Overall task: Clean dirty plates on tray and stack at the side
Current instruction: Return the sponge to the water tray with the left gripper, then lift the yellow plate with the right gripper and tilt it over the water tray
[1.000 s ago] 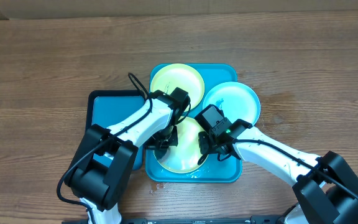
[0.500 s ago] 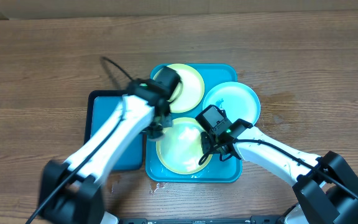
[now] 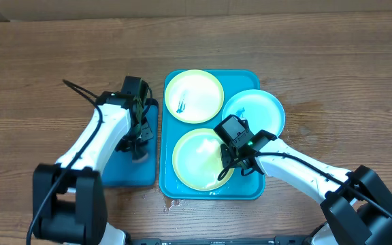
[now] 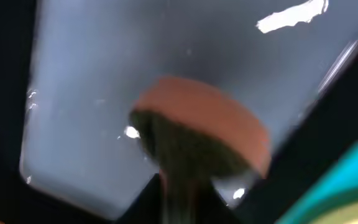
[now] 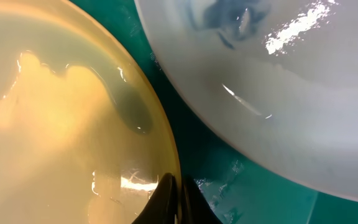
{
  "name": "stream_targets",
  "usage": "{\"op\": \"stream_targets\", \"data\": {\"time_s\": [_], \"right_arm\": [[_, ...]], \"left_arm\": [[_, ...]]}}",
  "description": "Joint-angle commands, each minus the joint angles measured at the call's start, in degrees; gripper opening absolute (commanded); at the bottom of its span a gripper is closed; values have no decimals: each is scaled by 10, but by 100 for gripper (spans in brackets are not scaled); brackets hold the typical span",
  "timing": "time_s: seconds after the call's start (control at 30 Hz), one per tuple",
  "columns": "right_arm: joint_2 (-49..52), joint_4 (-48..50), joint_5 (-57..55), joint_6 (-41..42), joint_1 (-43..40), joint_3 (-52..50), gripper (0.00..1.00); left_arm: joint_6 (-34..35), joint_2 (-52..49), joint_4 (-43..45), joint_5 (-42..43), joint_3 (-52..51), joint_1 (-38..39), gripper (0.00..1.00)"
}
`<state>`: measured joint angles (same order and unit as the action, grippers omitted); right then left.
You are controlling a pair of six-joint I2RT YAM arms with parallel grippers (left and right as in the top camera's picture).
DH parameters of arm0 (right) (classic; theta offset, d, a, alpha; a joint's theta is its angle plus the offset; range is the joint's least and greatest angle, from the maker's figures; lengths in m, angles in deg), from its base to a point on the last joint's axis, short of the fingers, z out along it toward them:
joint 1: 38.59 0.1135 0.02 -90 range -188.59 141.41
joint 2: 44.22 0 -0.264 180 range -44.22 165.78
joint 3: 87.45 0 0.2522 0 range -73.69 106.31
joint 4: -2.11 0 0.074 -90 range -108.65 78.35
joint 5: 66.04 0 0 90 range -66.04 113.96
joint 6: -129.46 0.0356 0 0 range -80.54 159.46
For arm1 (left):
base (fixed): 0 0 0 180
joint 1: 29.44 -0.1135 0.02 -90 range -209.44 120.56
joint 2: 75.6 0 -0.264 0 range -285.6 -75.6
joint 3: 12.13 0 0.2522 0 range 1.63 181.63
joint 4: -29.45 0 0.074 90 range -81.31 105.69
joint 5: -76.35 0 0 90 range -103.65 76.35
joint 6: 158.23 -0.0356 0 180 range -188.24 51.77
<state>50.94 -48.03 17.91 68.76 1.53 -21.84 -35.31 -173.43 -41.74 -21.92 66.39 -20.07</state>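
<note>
The tray sits on the wooden table and carries all three dirty plates. Just beside the tray's left rim lies a smaller blue tray with a dark rim. The left arm reaches over that smaller tray, and the right arm reaches in across the tray's near right corner.

Of the plates, one yellow-green plate lies flat in the tray's far left corner, with a dark teal smear near its left edge. The white-light blue plate rests on the tray's right side, hanging out over the right rim, with a faint blue-green mark near its middle. The second yellow-green plate fills the tray's near half and shines wet.

The right gripper stands at the right edge of this near plate, above the tray floor. Its fingers are pressed together right against the plate's rim; whether the rim is nipped between them I cannot tell.

The left gripper hangs over the smaller tray, left of the tray. Its wrist view is blurred, so I cannot tell how its fingers stand. Below it is a round pad, orange-brown on top and dark green beneath
</note>
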Motion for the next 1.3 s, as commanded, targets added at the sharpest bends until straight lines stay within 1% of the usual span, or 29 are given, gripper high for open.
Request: {"op": "stream_targets", "data": {"time_s": [0.0, 0.03, 0.1, 0.2, 0.3, 0.47, 0.6, 0.7, 0.8, 0.87, 1.0, 1.13, 1.27], "right_arm": [[2, 0, -32, -6, -2, -2, 4], [2, 1, -33, -6, -2, -2, 4], [2, 1, -34, -6, -2, -1, 4], [-3, -16, -34, -8, -2, 16, 4], [-14, -53, -34, -19, -2, 57, 4], [-25, -126, -34, -27, -2, 153, 4], [-25, -143, -34, -42, 0, 215, 4], [-25, -131, -37, -80, 7, 248, 4], [-25, -112, -33, -79, 7, 253, 4], [-25, -94, -3, -82, 10, 253, 4], [-25, -39, 15, -82, 37, 253, 4], [-14, 35, -34, -82, 93, 253, 4], [23, 101, -143, -84, 153, 253, 4]], "left_arm": [[-43, 2, 14, 28, 4, -2, 40], [-43, 2, 12, 31, 8, -2, 48], [-46, 5, 2, 46, 24, -5, 53], [-54, 19, -27, 67, 58, -8, 56], [-59, 49, -74, 68, 103, -13, 59], [-62, 115, -146, 68, 190, -28, 74], [-63, 174, -192, 66, 245, -39, 83], [-75, 215, -210, 66, 272, -42, 100], [-82, 251, -217, 64, 284, -42, 100], [-83, 275, -217, 64, 284, -42, 100], [-83, 308, -221, 64, 284, -42, 100], [-83, 320, -225, 69, 284, -42, 100], [-83, 322, -243, 68, 284, -42, 100]]}}
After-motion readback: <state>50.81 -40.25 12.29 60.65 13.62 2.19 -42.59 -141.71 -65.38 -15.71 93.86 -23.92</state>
